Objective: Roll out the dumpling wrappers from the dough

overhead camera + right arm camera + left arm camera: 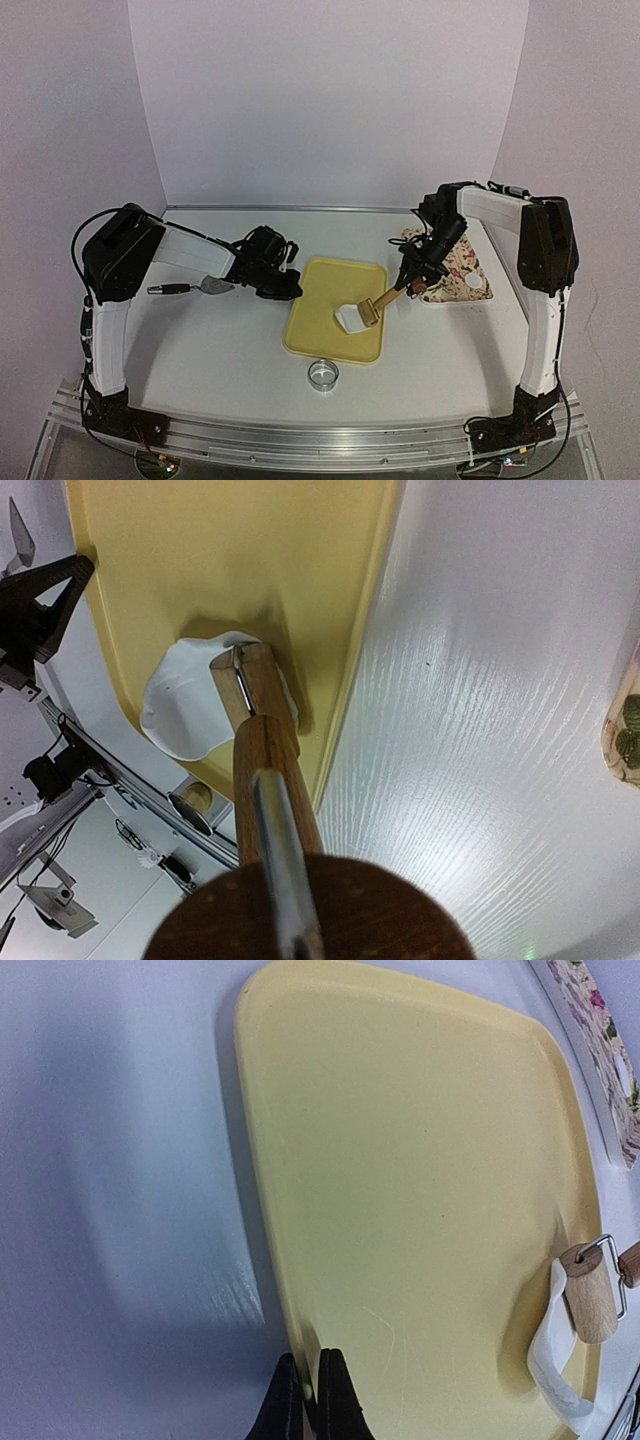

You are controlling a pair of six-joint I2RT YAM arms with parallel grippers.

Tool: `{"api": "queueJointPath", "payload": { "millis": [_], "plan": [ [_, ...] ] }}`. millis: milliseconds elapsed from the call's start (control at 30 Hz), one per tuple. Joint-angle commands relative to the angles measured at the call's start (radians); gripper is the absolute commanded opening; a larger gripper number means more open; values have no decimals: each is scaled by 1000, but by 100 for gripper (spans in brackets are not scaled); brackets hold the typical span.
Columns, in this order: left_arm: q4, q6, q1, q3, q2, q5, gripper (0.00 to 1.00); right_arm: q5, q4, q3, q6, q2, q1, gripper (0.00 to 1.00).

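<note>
Gripping the wooden roller (388, 299) by its handle, the right gripper (413, 282) reaches in from the right, its fingers closed around the wood. The roller's small drum has the dough (348, 318) stuck to it, a white, partly flattened lump lifted off the yellow board (325, 285). In the right wrist view the drum touches the dough's right edge, close to the board's raised rim.

The left gripper (311, 1402) has its fingers pressed together, tips right at the board's left rim. Whether they pinch that rim or only touch it I cannot tell.

One finished dumpling wrapper (472, 284) – a thin white disc – lies on the floral tray (462, 262), which stands on the table (220, 340) just to the right of the board. The ring cutter (322, 374) stands on the table just in front of the board's near edge, apart from the dough. A small scraper (205, 288) lies under the left arm – well to the left of the board.
</note>
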State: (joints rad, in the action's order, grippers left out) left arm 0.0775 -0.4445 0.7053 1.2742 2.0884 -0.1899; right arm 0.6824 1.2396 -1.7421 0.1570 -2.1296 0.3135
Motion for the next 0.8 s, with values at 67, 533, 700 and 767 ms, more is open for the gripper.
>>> {"api": "queueJointPath", "payload": {
  "millis": [67,533,700,767],
  "plan": [
    [226,35,-53,-68,-8,91,0,-367,64,-4,43,-48,-43,0],
    [247,71,-3,50,57,54,0,-50,106,-232,55,51,-44,0],
    [245,63,0,70,70,50,0,0,137,-239,50,122,-30,0],
    [245,65,0,75,74,49,0,21,136,-216,50,152,-17,0]
  ]
}}
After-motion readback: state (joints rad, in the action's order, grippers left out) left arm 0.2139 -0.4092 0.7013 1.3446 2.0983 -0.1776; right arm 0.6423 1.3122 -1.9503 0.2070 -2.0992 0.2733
